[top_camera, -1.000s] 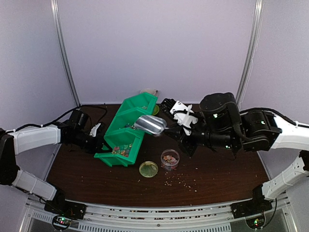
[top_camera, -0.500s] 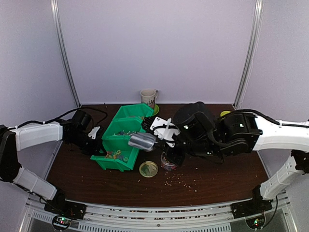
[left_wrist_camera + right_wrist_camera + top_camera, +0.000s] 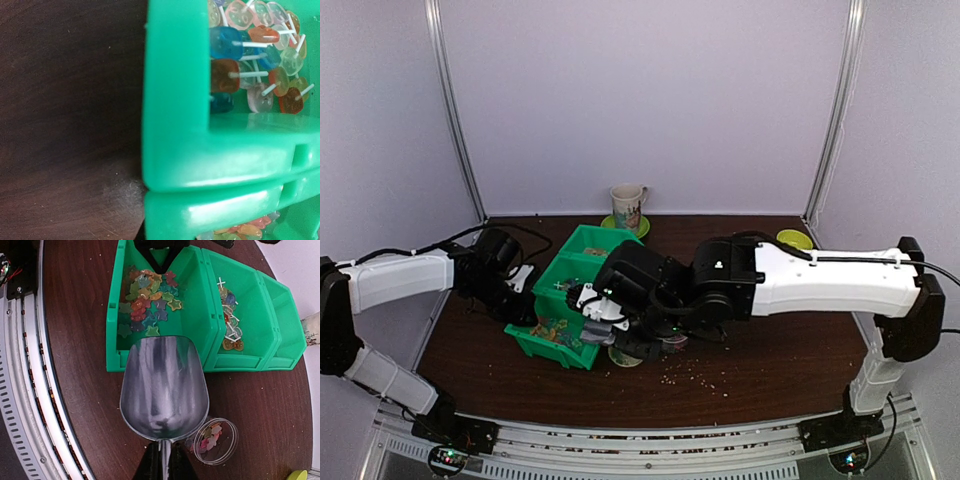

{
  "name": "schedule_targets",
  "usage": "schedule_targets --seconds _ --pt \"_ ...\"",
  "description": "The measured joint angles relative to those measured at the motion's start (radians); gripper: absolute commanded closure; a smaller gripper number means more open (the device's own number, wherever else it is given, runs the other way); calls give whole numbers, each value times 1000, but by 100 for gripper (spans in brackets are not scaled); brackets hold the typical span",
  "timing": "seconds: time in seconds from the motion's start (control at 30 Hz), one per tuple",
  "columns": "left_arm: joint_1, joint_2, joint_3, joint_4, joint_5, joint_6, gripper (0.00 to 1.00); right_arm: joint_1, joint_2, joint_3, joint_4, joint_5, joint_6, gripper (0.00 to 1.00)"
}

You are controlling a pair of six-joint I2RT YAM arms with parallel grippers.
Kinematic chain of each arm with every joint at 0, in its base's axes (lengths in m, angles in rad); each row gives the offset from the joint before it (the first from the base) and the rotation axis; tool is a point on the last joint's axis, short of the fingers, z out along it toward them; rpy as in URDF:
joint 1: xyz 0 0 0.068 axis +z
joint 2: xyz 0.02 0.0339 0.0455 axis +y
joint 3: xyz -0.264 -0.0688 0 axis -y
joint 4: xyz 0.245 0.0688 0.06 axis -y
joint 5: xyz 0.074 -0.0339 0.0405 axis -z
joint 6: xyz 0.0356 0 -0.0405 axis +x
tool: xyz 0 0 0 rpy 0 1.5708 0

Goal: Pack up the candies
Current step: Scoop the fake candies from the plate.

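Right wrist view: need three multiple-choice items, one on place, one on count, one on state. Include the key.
1. Where is the clear jar?
A) inside a bin
B) on the table, beside the metal scoop's handle
C) in the scoop's bowl

2. How many green bins stand side by side?
A) one
B) three
C) five

3. The scoop's bowl is:
A) empty
B) heaped full
C) turned upside down

Key:
1 B, the jar stands on bare wood by the handle.
2 B, three bins abut in a row.
3 A, only bare metal shows in the bowl; the candies lie in the bin.
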Motion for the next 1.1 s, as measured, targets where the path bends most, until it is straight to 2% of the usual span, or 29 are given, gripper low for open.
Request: schedule_targets --seconds 0.4,1.1 --pt "-37 34 14 -35 -64 14 100 1 214 205 -124 -31 -5 100" --pt "-78 79 14 -24 -200 49 100 -16 478 474 -193 -90 -5 100"
